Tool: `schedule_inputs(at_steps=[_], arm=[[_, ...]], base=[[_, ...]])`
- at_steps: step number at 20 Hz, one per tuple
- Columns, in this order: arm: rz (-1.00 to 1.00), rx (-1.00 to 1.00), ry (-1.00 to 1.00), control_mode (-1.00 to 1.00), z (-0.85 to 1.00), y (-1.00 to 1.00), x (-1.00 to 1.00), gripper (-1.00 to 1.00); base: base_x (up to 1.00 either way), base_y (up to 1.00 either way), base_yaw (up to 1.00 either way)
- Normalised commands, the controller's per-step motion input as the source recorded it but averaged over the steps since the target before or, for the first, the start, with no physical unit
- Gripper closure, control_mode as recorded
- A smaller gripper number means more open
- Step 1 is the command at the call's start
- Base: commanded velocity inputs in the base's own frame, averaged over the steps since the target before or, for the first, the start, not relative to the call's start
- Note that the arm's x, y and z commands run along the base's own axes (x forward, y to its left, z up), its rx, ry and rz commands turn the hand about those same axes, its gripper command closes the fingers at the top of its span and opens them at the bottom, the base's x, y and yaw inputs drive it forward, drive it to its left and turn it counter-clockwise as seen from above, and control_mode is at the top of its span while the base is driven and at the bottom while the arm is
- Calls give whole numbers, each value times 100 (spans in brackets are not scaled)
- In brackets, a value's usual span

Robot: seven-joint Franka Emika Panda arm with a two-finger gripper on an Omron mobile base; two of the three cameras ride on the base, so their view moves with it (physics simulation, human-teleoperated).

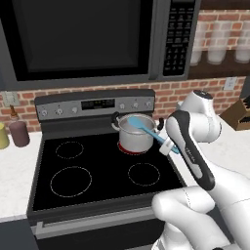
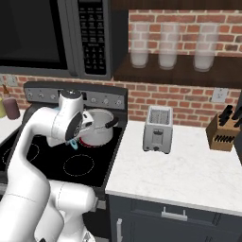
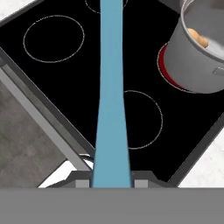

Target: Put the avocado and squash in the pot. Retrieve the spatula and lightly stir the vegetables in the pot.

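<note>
Brushed steel pot (image 1: pixel 135 135); smooth matt plastic spatula (image 3: pixel 112 96); glossy black glass stovetop (image 1: pixel 97 171) (faintly reflective).

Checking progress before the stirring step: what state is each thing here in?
spatula: held by the gripper, blade in the air beside the pot.
gripper: shut on the spatula's handle.
pot: upright on the red-glowing rear right burner, uncovered.
squash: inside the pot.
toaster: slots empty.

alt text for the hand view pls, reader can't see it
A light blue spatula held in the shut gripper stretches up the frame over a black stovetop. At upper right a steel pot sits on a glowing red burner, with the tan-orange squash visible inside.
</note>
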Motion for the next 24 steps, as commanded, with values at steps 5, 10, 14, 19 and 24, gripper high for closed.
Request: schedule_inputs(at_steps=[5,10,14,19,24], arm=[[2,-2,5,-100,0,0,29,100],[5,-14,5,-100,0,0,18,100],[0,-21,0,-100,0,-17,0,100],[7,-3,0,-100,1,-46,0,100],[18,-10,0,-100,19,-41,0,100]], base=[[0,0,0],[0,0,0],[0,0,0],[0,0,0],[0,0,0]])
